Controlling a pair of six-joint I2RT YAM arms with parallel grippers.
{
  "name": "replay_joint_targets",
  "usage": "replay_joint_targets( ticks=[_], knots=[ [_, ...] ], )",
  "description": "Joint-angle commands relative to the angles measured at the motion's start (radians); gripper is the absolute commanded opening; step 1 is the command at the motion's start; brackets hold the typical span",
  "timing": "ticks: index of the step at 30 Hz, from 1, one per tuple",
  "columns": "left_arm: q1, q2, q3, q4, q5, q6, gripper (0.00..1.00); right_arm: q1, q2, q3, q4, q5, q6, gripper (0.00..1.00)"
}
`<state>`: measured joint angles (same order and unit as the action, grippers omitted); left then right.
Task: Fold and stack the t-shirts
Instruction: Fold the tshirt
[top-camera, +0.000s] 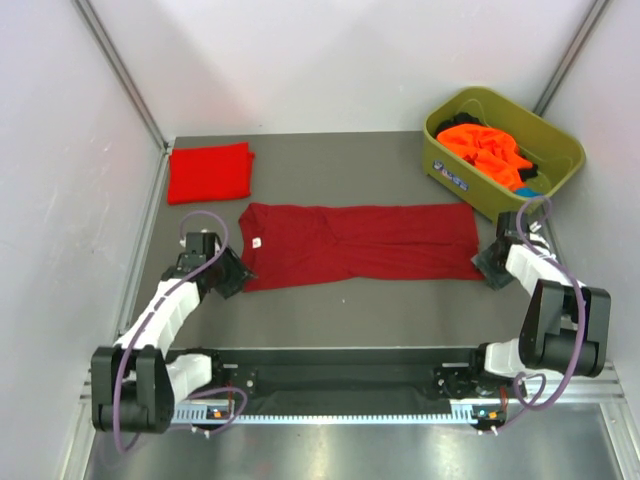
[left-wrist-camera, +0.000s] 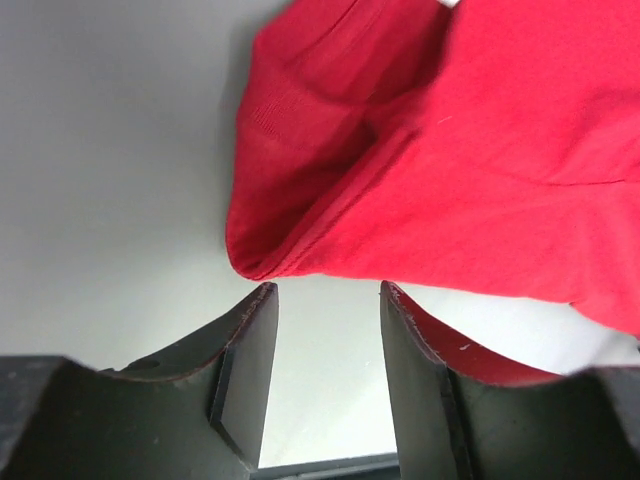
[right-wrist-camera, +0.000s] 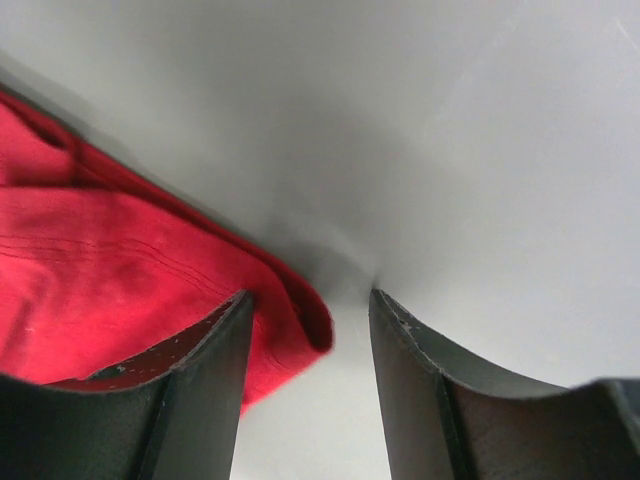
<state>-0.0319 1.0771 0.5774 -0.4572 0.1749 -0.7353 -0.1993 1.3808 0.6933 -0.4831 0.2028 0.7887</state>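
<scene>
far left: folded red t-shirt (top-camera: 210, 172). left gripper (top-camera: 232, 272), jaws spread and empty, just beside the collar-end corner of the crimson t-shirt (top-camera: 360, 243), which lies flat mid-table. right gripper (top-camera: 490, 266), jaws spread, at the hem corner. both should pinch matching corners squarely. olive tub (top-camera: 503, 140) of orange t-shirts (top-camera: 485, 148), far right, obstructs nothing.

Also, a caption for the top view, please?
Crimson shirt spread on the table, folded red shirt far left, green tub far right.
</scene>
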Motion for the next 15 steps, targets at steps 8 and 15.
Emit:
replay_joint_targets(
  ticks=[8,15],
  knots=[
    [-0.005,0.109,-0.040,0.138,-0.024,-0.044,0.51,-0.011,0.024,-0.017,0.081,0.024,0.023,0.48],
    [-0.005,0.171,-0.044,0.157,-0.041,-0.046,0.33,-0.011,0.034,-0.009,0.075,0.050,0.006,0.34]
  ],
)
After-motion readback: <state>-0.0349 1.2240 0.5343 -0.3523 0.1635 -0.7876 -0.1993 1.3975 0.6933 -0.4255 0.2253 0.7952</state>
